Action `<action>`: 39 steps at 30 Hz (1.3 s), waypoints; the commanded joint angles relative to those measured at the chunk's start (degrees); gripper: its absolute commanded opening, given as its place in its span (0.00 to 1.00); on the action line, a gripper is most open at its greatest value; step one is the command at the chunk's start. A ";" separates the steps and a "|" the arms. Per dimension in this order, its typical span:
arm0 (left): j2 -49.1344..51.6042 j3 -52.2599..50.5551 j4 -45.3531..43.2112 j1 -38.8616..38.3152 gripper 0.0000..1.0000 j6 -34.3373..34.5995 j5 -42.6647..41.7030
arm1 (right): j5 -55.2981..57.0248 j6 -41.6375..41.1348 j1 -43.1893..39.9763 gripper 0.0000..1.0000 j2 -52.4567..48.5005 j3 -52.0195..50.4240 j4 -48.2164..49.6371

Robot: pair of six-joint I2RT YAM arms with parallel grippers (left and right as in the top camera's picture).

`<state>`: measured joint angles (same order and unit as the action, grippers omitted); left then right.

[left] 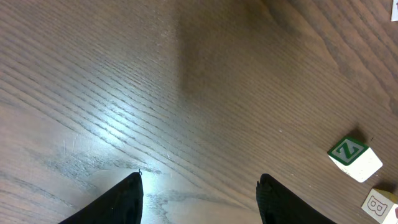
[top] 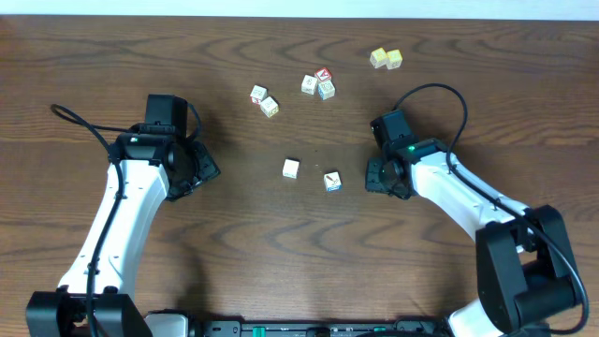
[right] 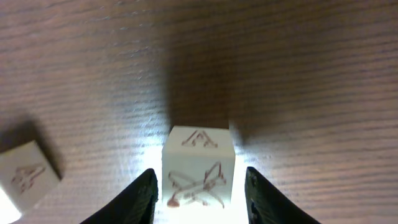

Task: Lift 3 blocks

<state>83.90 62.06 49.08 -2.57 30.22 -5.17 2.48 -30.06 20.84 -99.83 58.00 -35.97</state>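
A whitish block with a blue-edged face [top: 332, 182] sits on the table right of centre. In the right wrist view another block shows a red aeroplane drawing [right: 199, 177] and stands between my right gripper's [right: 199, 174] fingertips with a gap on each side; the jaws are open. The right gripper [top: 367, 178] is just right of the blue-edged one. A plain whitish block [top: 291, 168] lies to its left, and the right wrist view shows a whitish block [right: 22, 177] at its left edge. A yellowish-tinted block [top: 270, 107] lies farther back. My left gripper [top: 211, 170] [left: 200, 180] hangs open over bare wood.
A white cube with red marks [top: 258, 94] touches the yellowish one. A cluster with a red-topped cube [top: 324, 75] and a pale yellow pair [top: 386, 59] lie at the back. The left wrist view shows a green Z cube [left: 354, 158] and a B cube [left: 380, 204].
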 commanded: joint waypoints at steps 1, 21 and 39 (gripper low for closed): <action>-0.07 0.61 0.22 0.26 0.59 0.31 0.96 | 1.51 -3.63 -0.42 0.45 -1.22 -0.31 1.14; -0.04 0.61 0.20 0.24 0.59 0.28 0.96 | 0.28 9.70 -0.39 0.29 -1.33 -0.28 5.60; -0.04 0.61 0.17 0.26 0.59 0.28 0.98 | 0.24 10.88 -0.42 0.38 -1.31 0.28 4.81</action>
<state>83.90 62.06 49.06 -2.57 30.22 -5.17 2.79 -20.18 20.84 -100.86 57.95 -30.74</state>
